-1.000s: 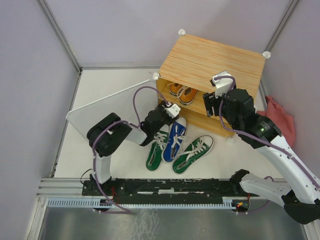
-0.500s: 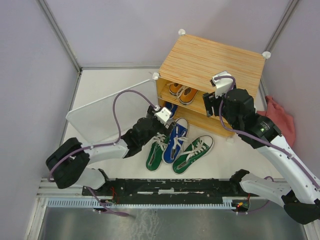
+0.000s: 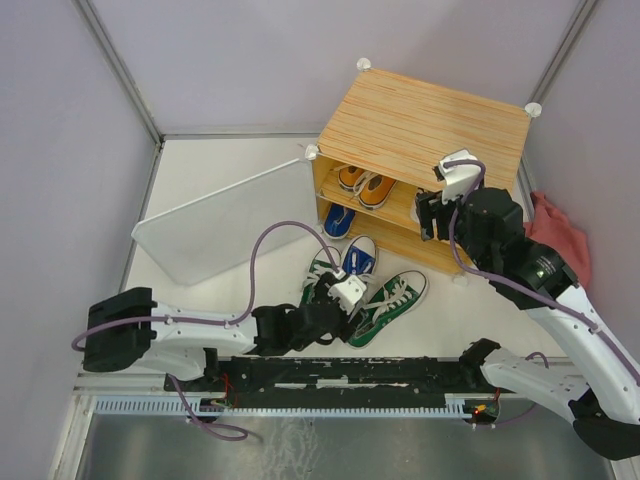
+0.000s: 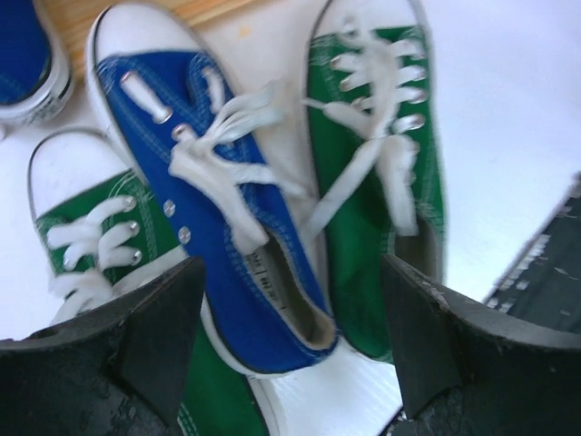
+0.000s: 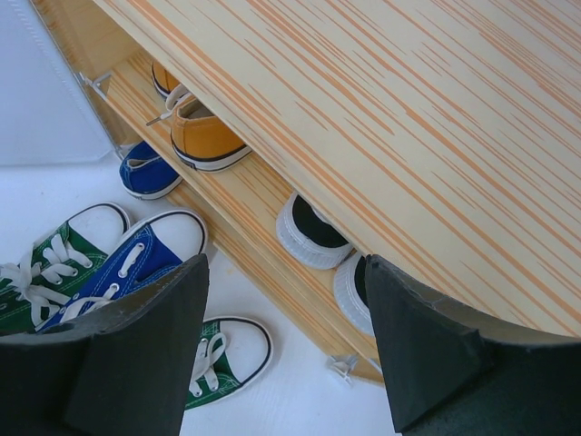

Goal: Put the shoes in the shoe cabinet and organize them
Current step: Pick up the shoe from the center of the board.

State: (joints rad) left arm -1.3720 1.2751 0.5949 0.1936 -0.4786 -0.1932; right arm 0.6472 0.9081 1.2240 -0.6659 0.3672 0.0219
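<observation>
The shoe cabinet [image 3: 430, 125] stands open at the back right, its pale door panel [image 3: 220, 225] swung out to the left. Two orange shoes [image 3: 365, 186] sit on the upper shelf. One blue shoe [image 3: 338, 221] sits on the lower level, with two black shoes [image 5: 313, 232] further right on the upper shelf. A blue shoe [image 4: 227, 209] lies on the floor between two green shoes [image 4: 381, 182] [image 4: 91, 236]. My left gripper [image 4: 290, 354] is open and empty, just above and behind the blue shoe's heel. My right gripper [image 5: 286, 363] is open and empty, hovering over the cabinet's front edge.
A pink cloth [image 3: 560, 235] lies right of the cabinet. Grey walls enclose the white floor [image 3: 220, 170]. The black rail [image 3: 330, 372] with the arm bases runs along the near edge.
My left arm has pulled back from the cabinet opening toward the near edge, and its gripper now hangs over the heels of the floor shoes. My right gripper has shifted slightly right.
</observation>
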